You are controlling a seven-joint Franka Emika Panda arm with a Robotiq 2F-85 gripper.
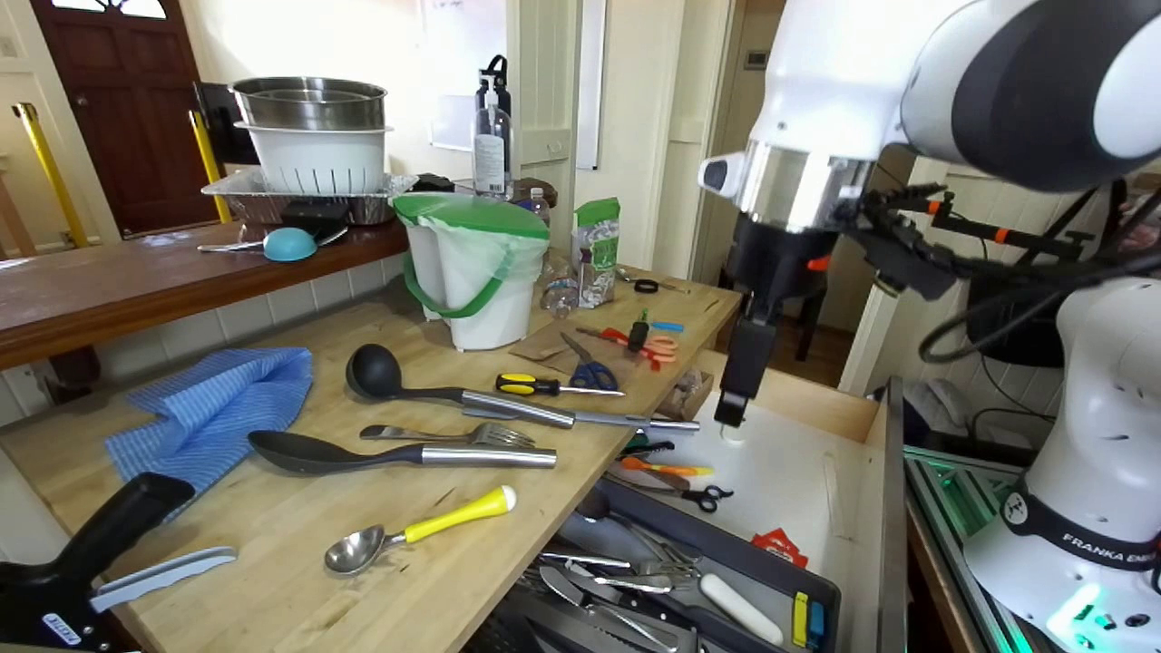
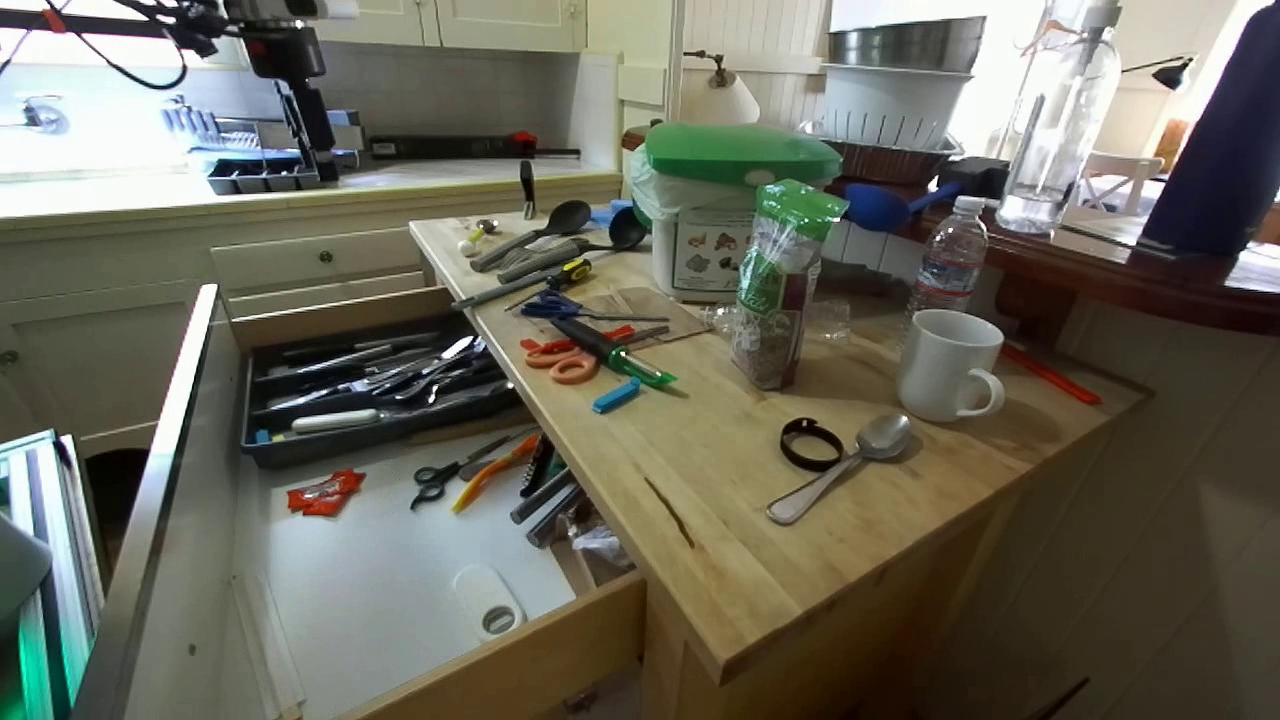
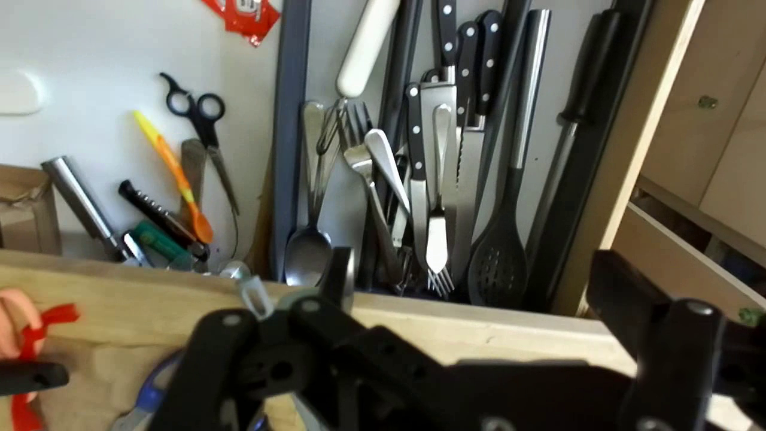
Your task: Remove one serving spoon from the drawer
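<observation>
Gripper (image 3: 476,275): spread, low in wrist view.
Drawer (image 3: 508,336): descend here and you may strike it.
Slotted spoon (image 3: 498,260): likely target; head could snag there.

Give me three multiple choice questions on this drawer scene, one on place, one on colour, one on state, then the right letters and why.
1. Where are the black-handled scissors?
A. On the countertop
B. In the mug
C. In the drawer

2. What colour is the bucket lid?
A. Green
B. Red
C. White

3. How does the pincer stand?
A. Shut on a fork
B. Open
C. Shut, empty

1. C, they lie on the drawer's white bottom.
2. A, it shows green in both exterior views.
3. B, its fingers stand apart in the wrist view.
</observation>
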